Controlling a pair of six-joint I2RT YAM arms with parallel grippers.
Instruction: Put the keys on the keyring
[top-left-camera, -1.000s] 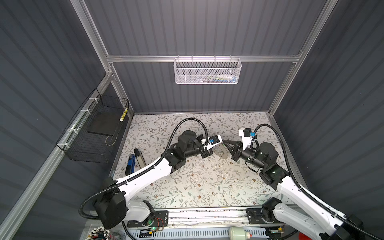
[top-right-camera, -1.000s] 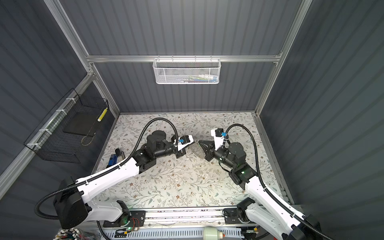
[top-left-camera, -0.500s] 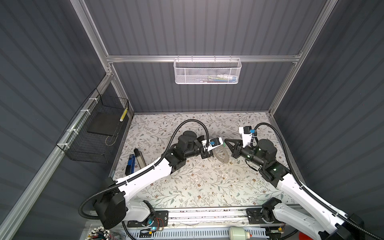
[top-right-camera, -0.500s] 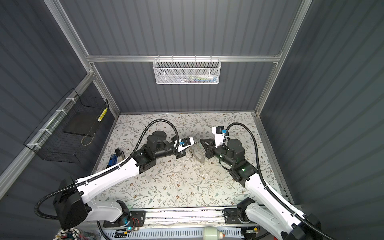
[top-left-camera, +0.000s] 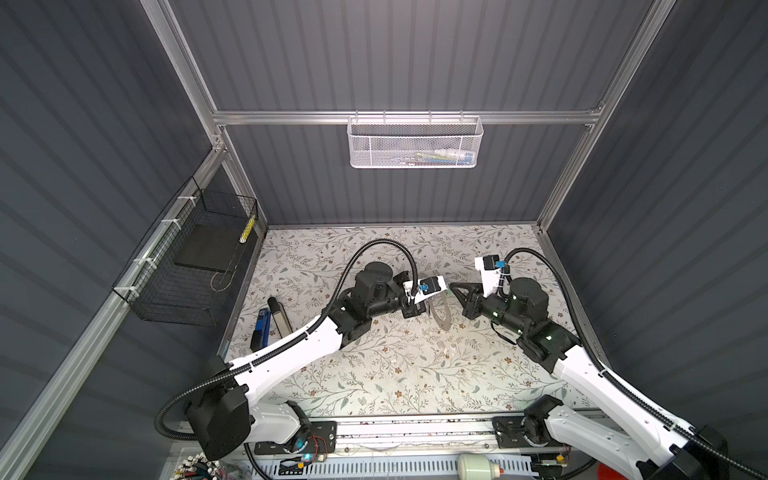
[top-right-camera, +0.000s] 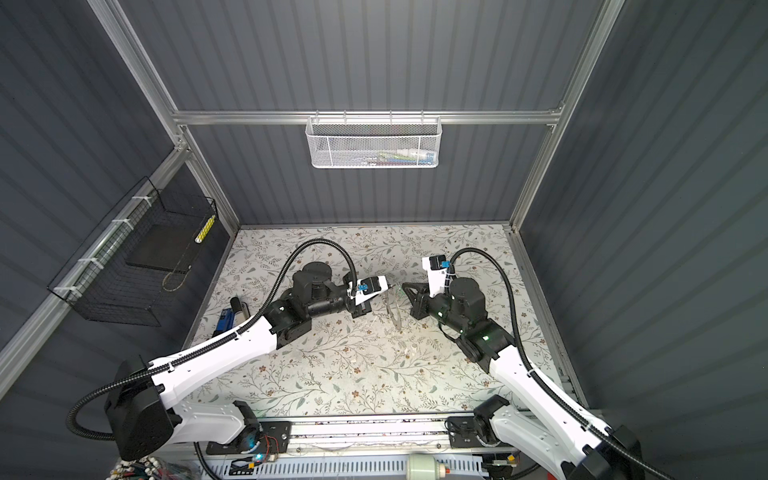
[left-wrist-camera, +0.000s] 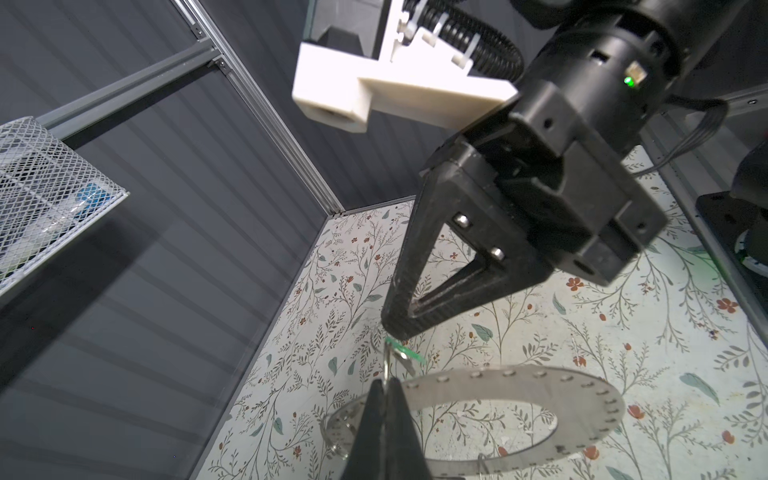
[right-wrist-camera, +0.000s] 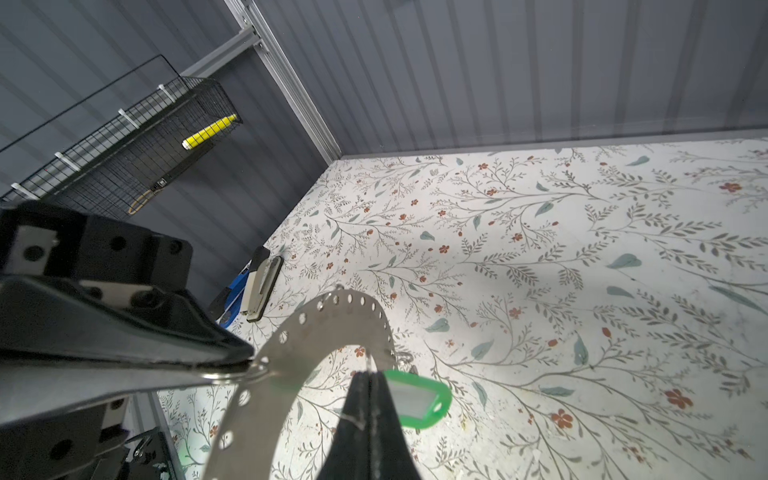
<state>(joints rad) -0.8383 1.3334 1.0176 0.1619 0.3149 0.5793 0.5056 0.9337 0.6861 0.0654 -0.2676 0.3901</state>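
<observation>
Left claw (left-wrist-camera: 384, 384) — fingers pinched tight on the rim of the key ring (left-wrist-camera: 498, 380), at one of its small wire loops. The ring stands tilted on edge between the two arms in both top views, above the flowered mat (top-left-camera: 374, 374); whether its lower edge touches the mat, cannot tell. Right claw (right-wrist-camera: 368, 380) — fingers pressed together on one end of the green tag (right-wrist-camera: 419, 399). The tag hangs just beside the ring's rim, near the left claw's tips.
</observation>
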